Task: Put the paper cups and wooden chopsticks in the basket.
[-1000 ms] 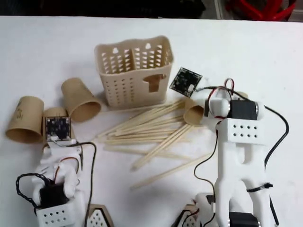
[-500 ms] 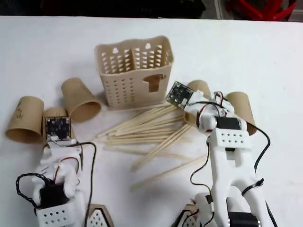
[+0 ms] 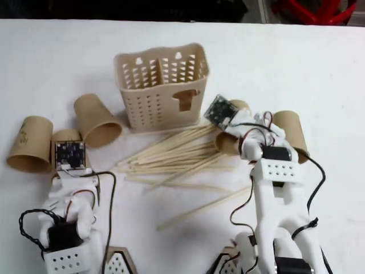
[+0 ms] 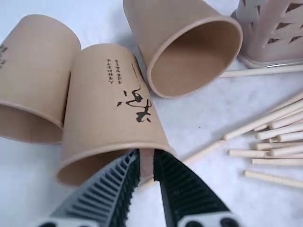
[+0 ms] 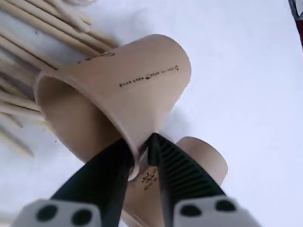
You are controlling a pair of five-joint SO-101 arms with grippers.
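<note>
1. Plastic basket (image 3: pixel 161 85), toward the table's (image 3: pixel 319 63) far edge: sitting apparently empty.
2. Chopsticks (image 3: pixel 171 157): lying loose just before it.
3. Right claw (image 5: pixel 142 144): clamping a cup (image 5: pixel 123 90) by its rim, beside them.
4. Left claw (image 4: pixel 145 156): pinching a second cup (image 4: pixel 109 109) by its rim, near the left edge.
5. Everything awaiting loading.

a white table (image 3: pixel 319 63), a red object (image 3: pixel 296 10) beyond it.
</note>
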